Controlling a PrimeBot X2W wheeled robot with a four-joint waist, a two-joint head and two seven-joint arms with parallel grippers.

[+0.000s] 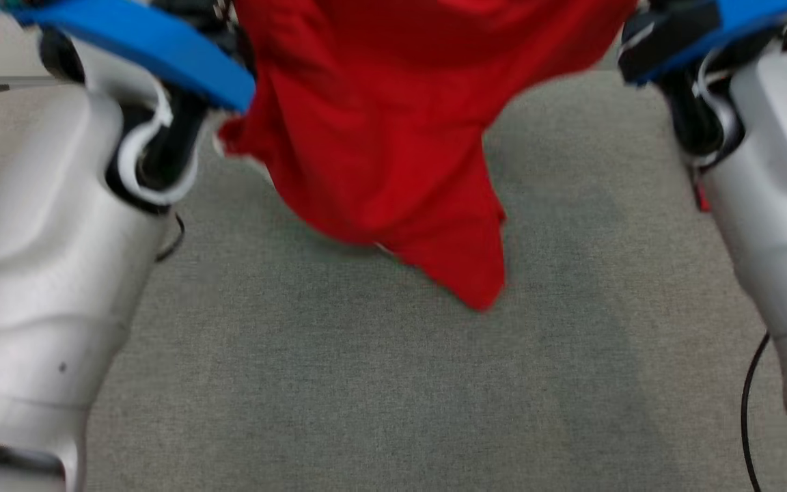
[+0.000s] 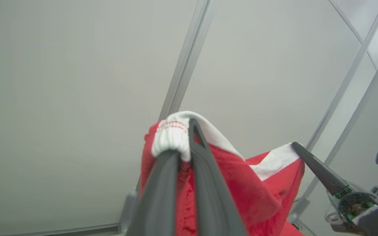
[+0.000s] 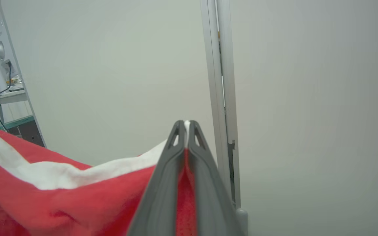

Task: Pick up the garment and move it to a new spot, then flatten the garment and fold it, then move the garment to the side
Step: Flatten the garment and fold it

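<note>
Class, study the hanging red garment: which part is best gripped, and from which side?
The white trim, at two spaced spots, from my side, fingers pointing forward, about level, as the left gripper and right gripper grip it: the band looks sturdy, and the garment hangs spread below.

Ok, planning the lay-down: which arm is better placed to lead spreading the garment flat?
Right, probably: the right end effector pinches a flat stretch of the white band, while the left end effector clamps it bunched. Both hold the red garment aloft.

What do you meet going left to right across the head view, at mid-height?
Left arm's pale forearm → hanging red garment → right arm's pale forearm.
</note>
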